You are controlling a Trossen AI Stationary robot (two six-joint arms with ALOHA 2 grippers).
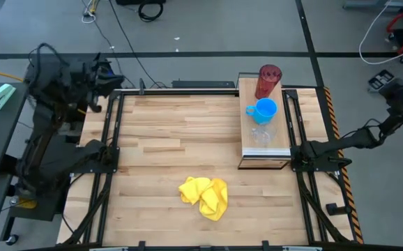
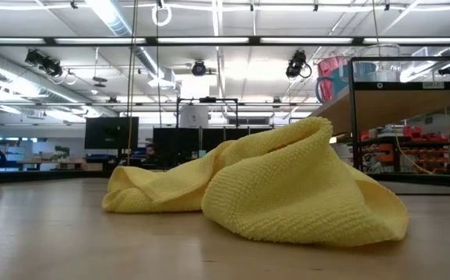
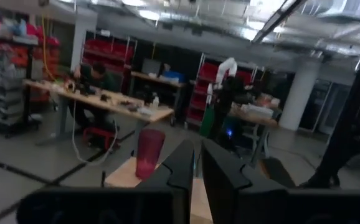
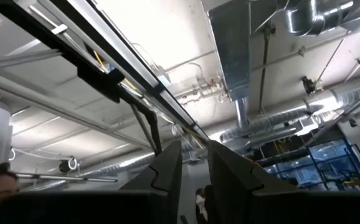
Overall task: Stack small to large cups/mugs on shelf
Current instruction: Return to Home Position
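Observation:
On the light-wood shelf [image 1: 279, 139] at the table's right stand three vessels in a row. The dark red tumbler [image 1: 268, 81] is farthest, the blue mug [image 1: 263, 110] is in the middle, and the clear cup [image 1: 261, 135] is nearest. Each rests on its base. The tumbler also shows in the left wrist view [image 3: 149, 152]. My left gripper [image 3: 197, 168] is shut and empty, off the table's far left corner. My right gripper [image 4: 194, 163] is off the table's right edge. It points up at the ceiling with a narrow gap between its fingers, and it is empty.
A crumpled yellow cloth [image 1: 205, 196] lies on the tabletop near the front edge and fills the low view [image 2: 272, 187]. Black frame rails run along the table's left and right sides. The shelf stands raised on a dark frame [image 2: 355, 117].

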